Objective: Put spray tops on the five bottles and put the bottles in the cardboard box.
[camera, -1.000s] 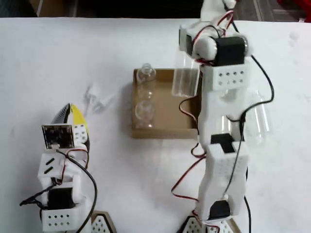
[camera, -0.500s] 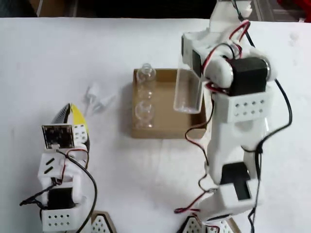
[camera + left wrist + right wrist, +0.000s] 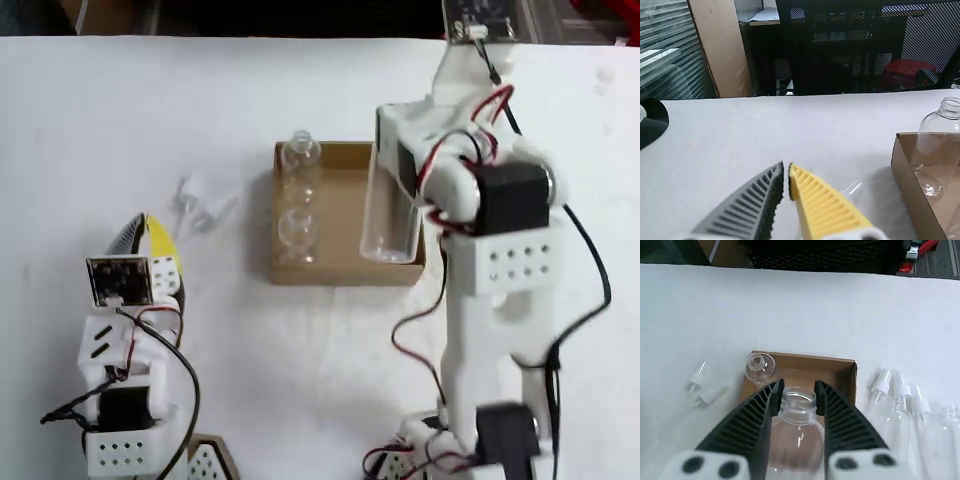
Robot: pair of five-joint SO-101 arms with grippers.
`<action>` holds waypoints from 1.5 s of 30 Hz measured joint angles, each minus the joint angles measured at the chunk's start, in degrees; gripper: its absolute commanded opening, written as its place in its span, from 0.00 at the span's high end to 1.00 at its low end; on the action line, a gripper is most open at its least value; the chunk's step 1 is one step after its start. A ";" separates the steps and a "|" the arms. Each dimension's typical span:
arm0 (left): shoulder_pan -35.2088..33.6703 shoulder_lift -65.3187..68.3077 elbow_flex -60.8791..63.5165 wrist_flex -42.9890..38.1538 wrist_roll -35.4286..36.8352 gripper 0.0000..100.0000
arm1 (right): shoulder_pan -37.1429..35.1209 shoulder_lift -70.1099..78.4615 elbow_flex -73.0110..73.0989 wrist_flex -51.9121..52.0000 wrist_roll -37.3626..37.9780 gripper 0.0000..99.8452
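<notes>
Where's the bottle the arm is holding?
High view: the bottle sits in the right tool, right side of the box, beside two bottles standing inside.

A white bench (image 3: 740, 135) runs back to a dark room. Black mesh panels (image 3: 865, 40) stand behind it, with a tan board (image 3: 715, 47) beside slatted window blinds (image 3: 665, 55) — something red (image 3: 905, 70) shows through the mesh.

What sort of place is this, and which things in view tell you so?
Probably a robotics lab or workshop: white plastic robot arms stand on a plain white table, the right one's jaws gripping a clear plastic bottle, and black perforated metal panels line the room behind.
</notes>
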 measured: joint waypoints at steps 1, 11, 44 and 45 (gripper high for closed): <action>0.00 0.00 0.00 0.00 0.00 0.98 | 0.00 -1.93 2.64 -1.67 0.00 0.98; 0.00 0.00 0.00 0.00 0.00 0.98 | -1.85 -11.78 30.33 -34.46 0.00 0.98; 0.00 0.00 0.00 0.00 0.00 0.98 | -2.20 1.67 86.24 -133.98 15.74 0.98; 0.00 0.00 0.00 0.00 0.00 0.98 | -2.55 2.64 86.77 -136.53 16.18 0.98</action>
